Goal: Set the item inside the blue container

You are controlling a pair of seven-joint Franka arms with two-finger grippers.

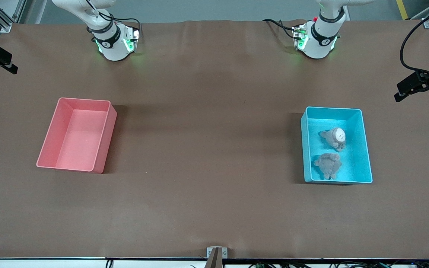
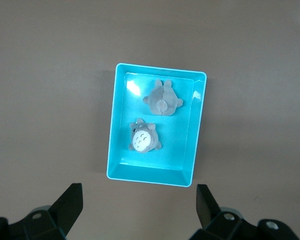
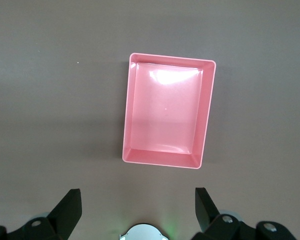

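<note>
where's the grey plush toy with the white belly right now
Front view: inside the light blue plastic bin toward the left arm's end, beside the face-down grey plush, farther from the camera.

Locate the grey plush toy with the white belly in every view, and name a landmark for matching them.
Front view: the grey plush toy with the white belly lies in the light blue rectangular plastic bin, farther from the camera than the other grey plush toy.
Left wrist view: in the same bin, belly up.
Right wrist view: not in it.
Shared landmark: the blue bin, seen in the front and left wrist views.
</note>
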